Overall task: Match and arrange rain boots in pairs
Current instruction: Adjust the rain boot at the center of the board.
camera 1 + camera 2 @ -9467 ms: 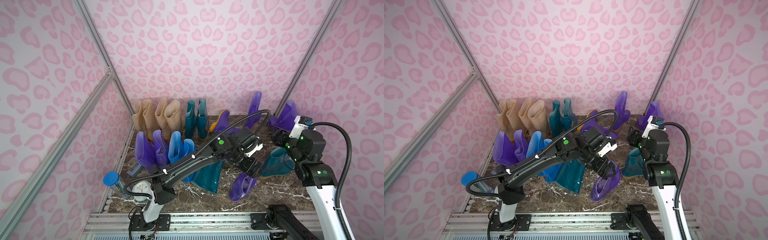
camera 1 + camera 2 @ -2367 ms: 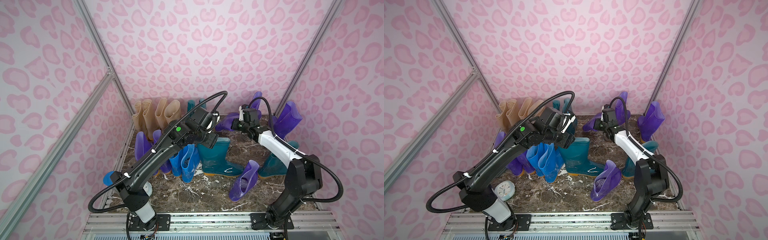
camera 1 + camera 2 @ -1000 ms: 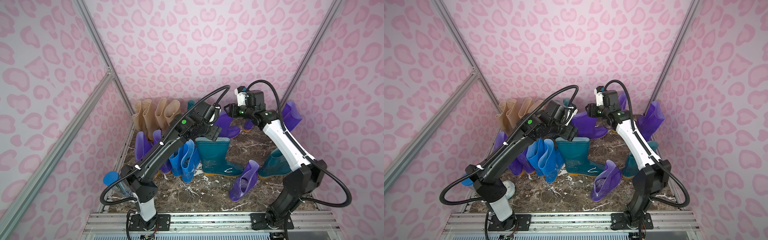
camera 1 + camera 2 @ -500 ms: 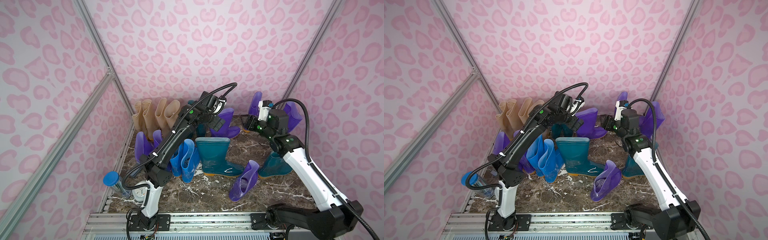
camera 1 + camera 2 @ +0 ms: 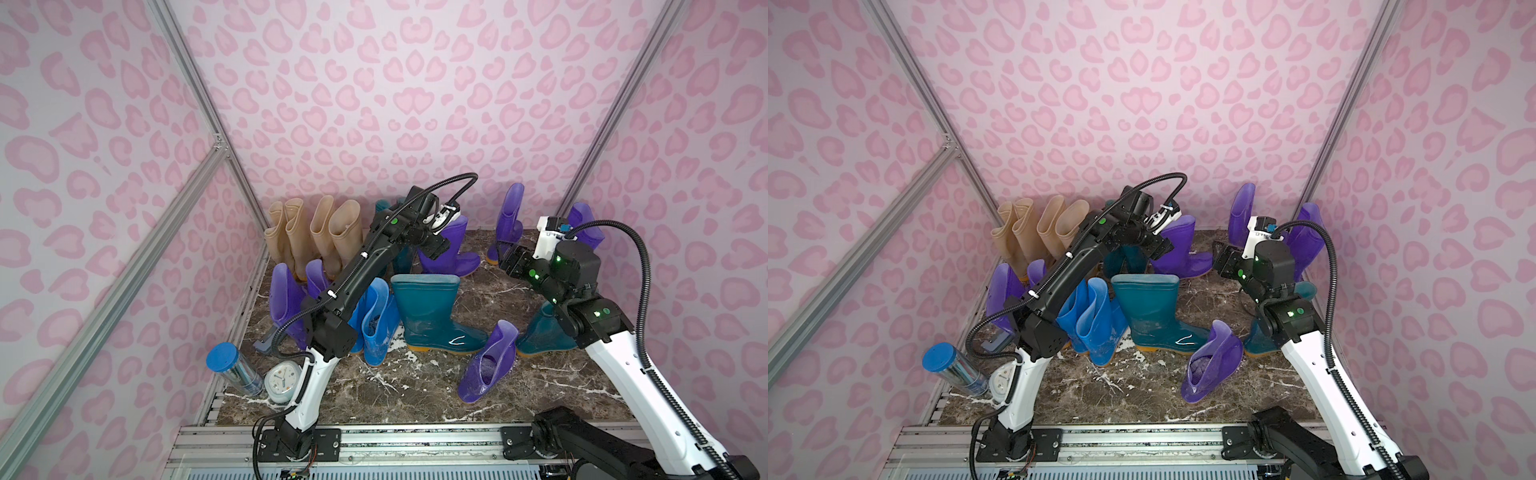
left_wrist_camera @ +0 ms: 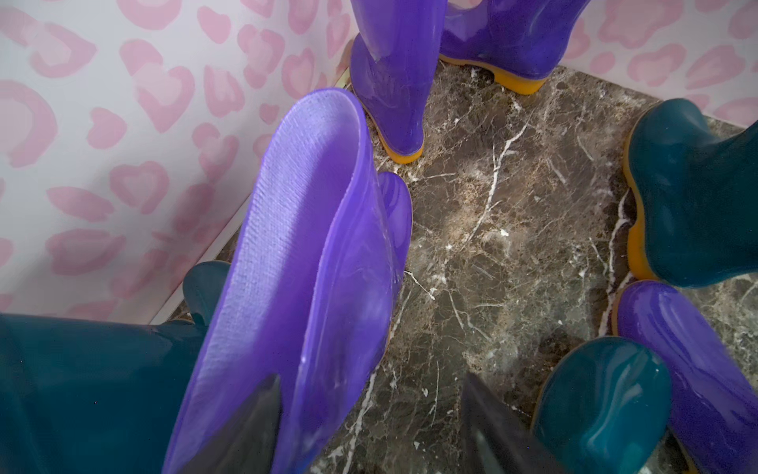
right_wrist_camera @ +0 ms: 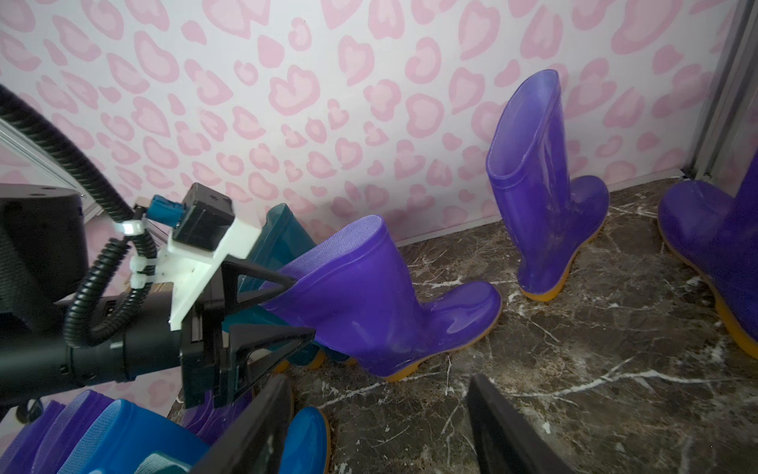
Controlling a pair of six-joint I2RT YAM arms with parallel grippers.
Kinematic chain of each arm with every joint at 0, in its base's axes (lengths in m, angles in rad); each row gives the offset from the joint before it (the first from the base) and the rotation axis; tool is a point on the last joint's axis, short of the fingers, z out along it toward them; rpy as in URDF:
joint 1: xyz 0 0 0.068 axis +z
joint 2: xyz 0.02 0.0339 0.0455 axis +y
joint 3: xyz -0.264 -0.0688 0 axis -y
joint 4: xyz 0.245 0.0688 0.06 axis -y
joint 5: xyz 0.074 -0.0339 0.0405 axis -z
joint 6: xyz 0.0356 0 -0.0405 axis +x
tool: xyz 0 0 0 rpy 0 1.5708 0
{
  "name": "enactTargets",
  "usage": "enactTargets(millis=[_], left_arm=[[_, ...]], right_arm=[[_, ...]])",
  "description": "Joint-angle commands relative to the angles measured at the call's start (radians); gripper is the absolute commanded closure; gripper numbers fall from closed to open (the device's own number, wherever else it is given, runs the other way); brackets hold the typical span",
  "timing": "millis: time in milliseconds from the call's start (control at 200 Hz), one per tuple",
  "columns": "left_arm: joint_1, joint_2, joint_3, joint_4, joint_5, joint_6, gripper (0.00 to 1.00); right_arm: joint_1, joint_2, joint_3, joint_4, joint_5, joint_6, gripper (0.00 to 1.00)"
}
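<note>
Jaws of the left gripper stand parted across the cuff of a glossy purple rain boot, unclamped; fabric-lined, yellow-orange-soled, it stands upright on veined brown marble floor, just ahead of the right gripper, agape and empty. A teal boot stands behind it.

You are looking into a robotics lab test cell, not a lived-in room. Its wall panels, printed with pink hearts and blotches, are held in bare aluminium framing posts. A dark marble-patterned tabletop ends at a slotted aluminium rail. A left robot arm and a right robot arm are mounted on that rail.
</note>
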Motion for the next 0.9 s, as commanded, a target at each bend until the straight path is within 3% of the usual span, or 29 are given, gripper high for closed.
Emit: enactTargets(millis=[0, 175, 365, 565, 725, 895], left_arm=[[-0.001, 0.01, 0.007, 0.015, 0.019, -0.005, 0.54], [-0.001, -0.002, -0.019, 0.012, 0.049, -0.047, 0.97], [0.001, -0.024, -0.023, 0.069, 0.004, -0.203, 0.98], [0.028, -0.025, -0.023, 0.202, -0.053, -0.534, 0.98], [0.029, -0.011, 0.003, 0.28, -0.126, -0.6, 0.98], [0.027, 0.016, 0.038, 0.326, -0.14, -0.565, 0.98]], right_arm=[[0.002, 0.002, -0.01, 0.019, 0.012, -0.021, 0.31], [0.002, 0.006, -0.026, 0.04, 0.023, -0.037, 0.31], [0.001, 0.008, -0.048, 0.081, 0.027, -0.03, 0.32], [-0.007, 0.003, -0.07, 0.097, 0.024, -0.033, 0.32], [-0.027, -0.013, -0.07, 0.084, 0.015, -0.05, 0.32], [-0.047, -0.028, -0.082, 0.071, -0.003, -0.064, 0.32]])
